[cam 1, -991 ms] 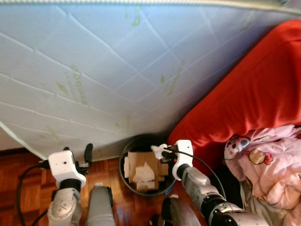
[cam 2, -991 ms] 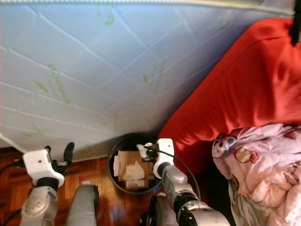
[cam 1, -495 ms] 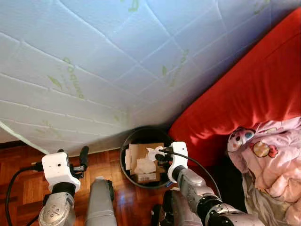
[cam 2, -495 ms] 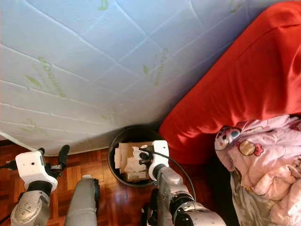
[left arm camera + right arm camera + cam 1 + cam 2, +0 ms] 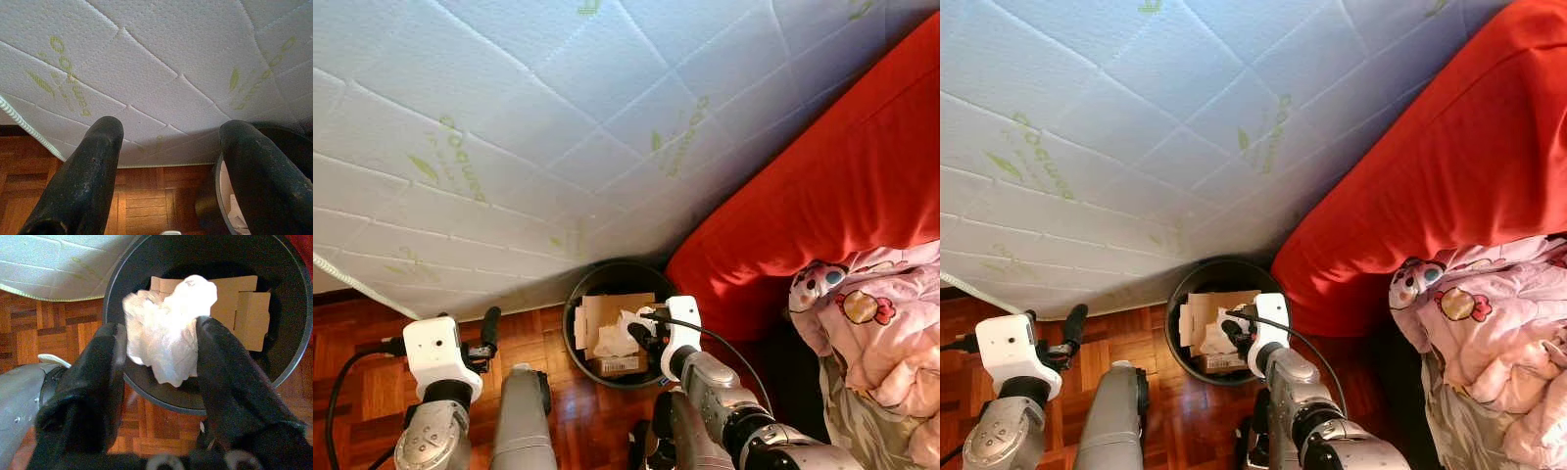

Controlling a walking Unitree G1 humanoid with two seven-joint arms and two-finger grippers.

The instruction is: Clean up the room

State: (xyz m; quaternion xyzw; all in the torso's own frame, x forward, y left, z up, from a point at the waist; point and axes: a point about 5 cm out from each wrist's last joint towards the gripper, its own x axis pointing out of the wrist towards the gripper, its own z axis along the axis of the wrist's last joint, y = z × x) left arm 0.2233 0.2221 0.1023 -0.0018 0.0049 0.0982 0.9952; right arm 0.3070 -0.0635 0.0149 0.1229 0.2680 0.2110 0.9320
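Observation:
A round black bin (image 5: 574,305) stands on the parquet floor against the mattress, with flattened cardboard (image 5: 603,311) and white paper inside. My right gripper (image 5: 642,329) hangs over the bin's right side, open around a crumpled white tissue (image 5: 166,328) that bulges out between its fingers (image 5: 222,362). In the right wrist view the bin's opening lies directly below the tissue. My left gripper (image 5: 171,134) hovers left of the bin, open with nothing between its fingers, pointing at the mattress base.
A white quilted mattress (image 5: 558,117) with green print leans across the whole back. A red cushion (image 5: 842,186) presses against the bin's right side, with a pink printed blanket (image 5: 881,333) in front of it. Bare parquet floor (image 5: 352,362) stretches left.
The camera has shifted, so the whole scene sits differently. My right gripper, now open around the tissue, has moved from the bin's right rim to further over its opening.

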